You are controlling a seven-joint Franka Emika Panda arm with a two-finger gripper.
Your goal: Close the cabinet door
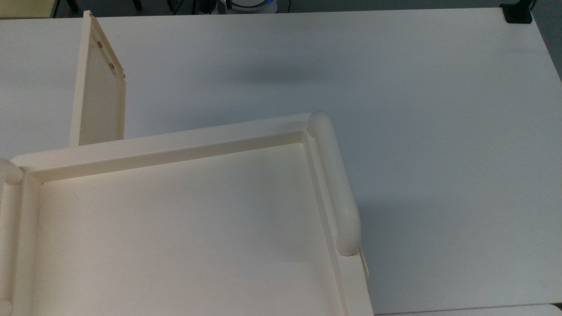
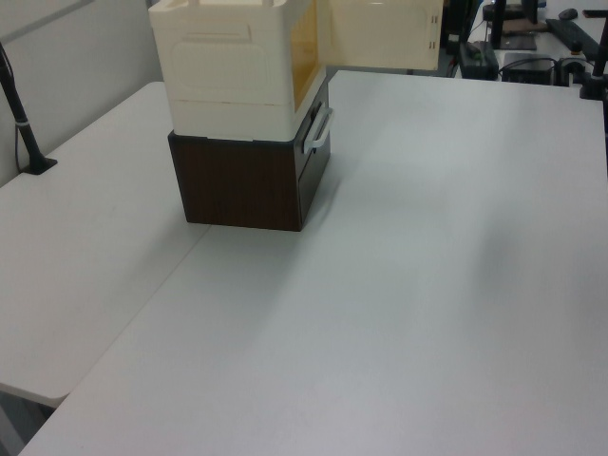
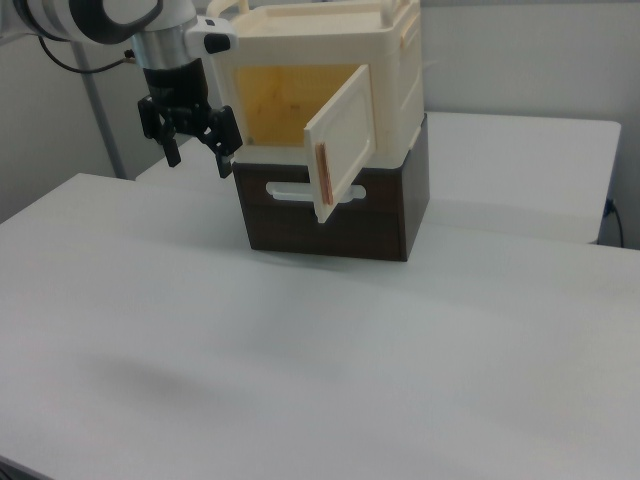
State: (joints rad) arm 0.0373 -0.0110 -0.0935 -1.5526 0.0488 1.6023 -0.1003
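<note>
- Cabinet door point(image 3: 345, 140): stood swung well open from the cabinet point(image 3: 330, 60), hinged on the right view's right side of the opening, with its free edge and brown fittings turned toward the camera. In the top view the cabinet door point(image 1: 99, 83) projected from the cabinet's point(image 1: 175, 149) front border, away from the recessed top. In the left view the cabinet door point(image 2: 385, 33) stuck out to the left view's right of the cabinet point(image 2: 237, 66).
- Cabinet interior point(image 3: 285, 105): showed as an amber-lit cavity, fully exposed, so no part of the closing had been achieved.
- Support: the cabinet sat on a dark brown drawer unit point(image 3: 340, 215) on the white table point(image 3: 300, 350).
- Gripper point(image 3: 190, 140): hung in the air at the right view's left of the cabinet, near its front corner, pointing down, touching nothing. Its two fingers point(image 3: 225, 150) were spread apart and held nothing.
- Step in hand, as judged: approach. The gripper was on the opening's far side from the door's hinge and had not yet met the panel.
- Next move, as judged: bring the gripper round to the door's outer face near its free edge, then push along the arc toward the opening, keeping contact until the panel lies flush.
- Caution, as judged: a push too close to the hinge would give little leverage, and could shift the cabinet on the drawer unit.
</note>
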